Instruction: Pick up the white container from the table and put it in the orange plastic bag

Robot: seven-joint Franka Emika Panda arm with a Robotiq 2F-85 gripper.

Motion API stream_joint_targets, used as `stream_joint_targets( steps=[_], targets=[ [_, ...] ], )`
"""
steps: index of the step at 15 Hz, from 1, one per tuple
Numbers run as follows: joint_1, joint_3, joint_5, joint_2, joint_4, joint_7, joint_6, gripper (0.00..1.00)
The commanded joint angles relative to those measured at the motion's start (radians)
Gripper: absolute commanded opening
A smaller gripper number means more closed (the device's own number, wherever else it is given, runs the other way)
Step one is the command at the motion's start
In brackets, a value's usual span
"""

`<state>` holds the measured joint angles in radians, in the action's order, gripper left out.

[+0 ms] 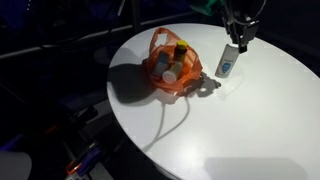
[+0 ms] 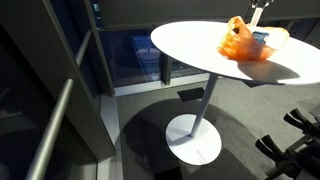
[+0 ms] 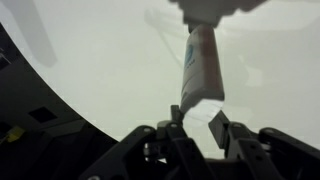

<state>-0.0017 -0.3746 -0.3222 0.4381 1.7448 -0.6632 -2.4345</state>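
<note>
1. One gripper hangs over the upper right of the round white worktop in an exterior view, reaching down from the top edge of the frame.
2. Its jaws are clamped on the top end of the white container, which hangs below them with a slight tilt.
3. The container is a slim white tube-like bottle with a blue label. It is right of centre in the frame, just right of the orange plastic bag and apart from it.
4. Whether its lower end touches the worktop or is just clear of it is hard to tell at this size.
5. In the wrist view the gripper enters from the bottom edge. The dark fingers press on both sides of the container's near end, and the container runs up the middle of the frame over the pale worktop.
6. The bag sits open at the centre of the frame with its handles raised. A yellow-capped bottle and a white-capped bottle stand inside it.
7. From farther off, in an exterior view, the bag is at the upper right on the worktop. The gripper is just above and right of it.
8. A single pedestal with a round foot carries the worktop, at the lower middle of that frame.
</note>
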Motion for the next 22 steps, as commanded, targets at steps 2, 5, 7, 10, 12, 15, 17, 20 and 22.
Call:
stream_joint_targets(
  steps=[2, 5, 7, 10, 12, 15, 17, 20, 22],
  targets=[
    [-0.014, 0.015, -0.016, -0.071, 0.009, 0.019, 0.062, 0.11],
    [-0.021, 0.024, -0.017, -0.129, 0.031, 0.045, 0.087, 0.11],
    [-0.027, 0.033, -0.017, -0.183, 0.052, 0.078, 0.102, 0.1],
    [-0.04, 0.055, -0.008, -0.259, 0.081, 0.133, 0.121, 0.11],
    [-0.047, 0.076, -0.007, -0.315, 0.115, 0.164, 0.125, 0.11],
    [-0.058, 0.113, 0.005, -0.386, 0.182, 0.198, 0.114, 0.11],
    [-0.063, 0.139, 0.011, -0.423, 0.234, 0.205, 0.104, 0.11],
    [-0.07, 0.174, 0.016, -0.453, 0.298, 0.209, 0.099, 0.11],
    [-0.075, 0.192, 0.015, -0.457, 0.329, 0.206, 0.096, 0.11]
  ],
)
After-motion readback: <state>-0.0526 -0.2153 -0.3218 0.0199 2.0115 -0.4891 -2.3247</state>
